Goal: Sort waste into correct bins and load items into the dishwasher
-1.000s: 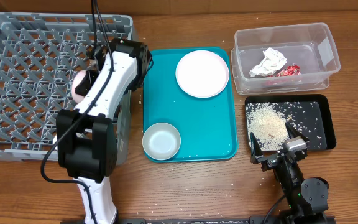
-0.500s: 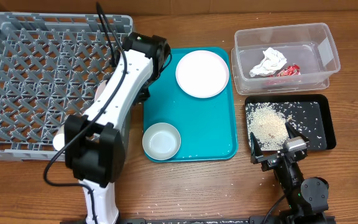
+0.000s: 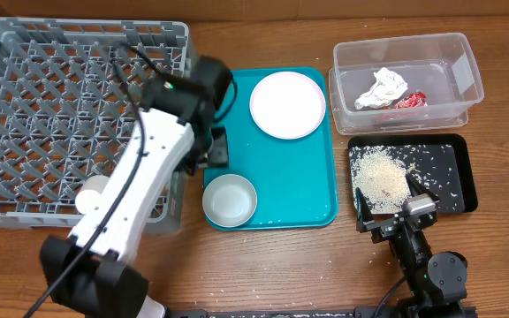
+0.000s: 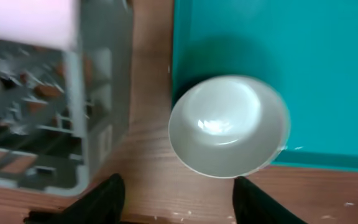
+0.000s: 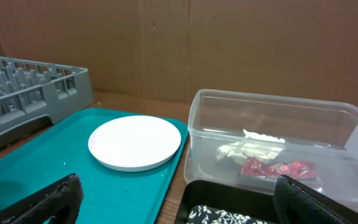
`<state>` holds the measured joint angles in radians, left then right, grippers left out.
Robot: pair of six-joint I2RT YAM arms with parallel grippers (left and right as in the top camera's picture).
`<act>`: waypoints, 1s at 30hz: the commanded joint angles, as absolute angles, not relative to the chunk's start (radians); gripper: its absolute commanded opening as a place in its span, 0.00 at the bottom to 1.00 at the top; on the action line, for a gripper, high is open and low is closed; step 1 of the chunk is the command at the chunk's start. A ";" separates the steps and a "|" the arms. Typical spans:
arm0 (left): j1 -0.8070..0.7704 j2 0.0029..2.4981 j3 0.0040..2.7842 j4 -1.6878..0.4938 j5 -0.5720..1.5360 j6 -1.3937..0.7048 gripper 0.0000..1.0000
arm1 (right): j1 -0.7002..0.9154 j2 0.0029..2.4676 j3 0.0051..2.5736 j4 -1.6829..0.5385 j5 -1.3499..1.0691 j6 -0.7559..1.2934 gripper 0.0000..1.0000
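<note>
My left gripper (image 3: 217,152) (image 4: 182,202) hangs open and empty over the left edge of the teal tray (image 3: 299,177), just behind the grey-blue bowl (image 3: 230,200) (image 4: 229,127). A pale pink bowl (image 4: 30,22) rests inside the grey dishwasher rack (image 3: 51,97); the overhead view hides it under my arm. A small white cup (image 3: 91,194) shows near the rack's front. The round plate (image 3: 287,104) (image 5: 135,142) lies at the tray's back. The napkin (image 3: 383,88) and red wrapper (image 3: 411,100) lie in the clear tub (image 3: 467,62). Rice (image 3: 380,172) covers the black tray (image 3: 453,177). My right gripper (image 3: 387,205) (image 5: 185,211) stands open at that tray's near left corner.
The rack's right wall (image 4: 101,93) stands close beside the bowl, with a strip of bare wood between them. Stray rice grains (image 3: 237,243) dot the table in front of the teal tray. A brown board (image 5: 229,43) backs the table.
My left gripper came out of the rack, leaving the pink bowl inside, and moved right and nearer to above the grey-blue bowl. Its jaws have opened. The right arm has not moved.
</note>
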<state>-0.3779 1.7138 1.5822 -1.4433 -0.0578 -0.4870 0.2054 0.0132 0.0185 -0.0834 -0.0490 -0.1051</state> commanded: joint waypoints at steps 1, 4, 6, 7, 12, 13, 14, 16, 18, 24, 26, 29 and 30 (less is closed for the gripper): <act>-0.345 1.738 1.396 -1.359 0.052 -0.451 0.54 | 0.210 0.007 0.008 -0.080 -0.054 -0.102 1.00; -0.311 1.738 1.280 -1.246 0.115 -0.432 0.53 | 0.210 0.007 0.008 -0.080 -0.054 -0.102 1.00; -0.304 1.738 1.238 -1.185 0.156 -0.388 0.55 | 0.210 0.007 0.008 -0.080 -0.054 -0.102 1.00; -0.304 1.738 1.220 -1.161 0.152 -0.377 0.57 | 0.210 0.007 0.008 -0.080 -0.054 -0.102 1.00; -0.330 1.739 1.118 -1.066 0.060 -0.378 0.57 | 0.210 0.007 0.008 -0.080 -0.054 -0.102 1.00; -0.336 1.739 1.091 -1.037 0.043 -0.387 0.55 | 0.210 0.007 0.008 -0.080 -0.054 -0.102 1.00; -0.337 1.739 1.062 -1.009 0.042 -0.405 0.45 | 0.210 0.007 0.008 -0.080 -0.054 -0.102 0.99; -0.336 1.739 1.049 -0.993 0.046 -0.436 0.16 | 0.210 0.007 0.008 -0.080 -0.054 -0.102 0.99; -0.335 1.736 1.064 -0.995 0.052 -0.446 0.04 | 0.210 0.007 0.008 -0.080 -0.054 -0.102 1.00; -0.321 1.691 1.274 -1.137 0.054 -0.429 0.04 | 0.210 0.007 0.008 -0.080 -0.054 -0.102 1.00; -0.316 1.669 1.381 -1.207 -0.046 -0.426 0.04 | 0.210 0.007 0.008 -0.080 -0.054 -0.102 1.00; -0.311 1.646 1.551 -1.319 -0.339 -0.427 0.04 | 0.210 0.007 0.008 -0.080 -0.054 -0.102 1.00; -0.311 1.643 1.598 -1.350 -0.458 -0.427 0.04 | 0.210 0.007 0.008 -0.080 -0.054 -0.102 1.00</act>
<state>-0.3244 1.7084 1.4441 -1.2919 -0.0902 -0.4263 0.2054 0.0132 0.0185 -0.0837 -0.0486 -0.1047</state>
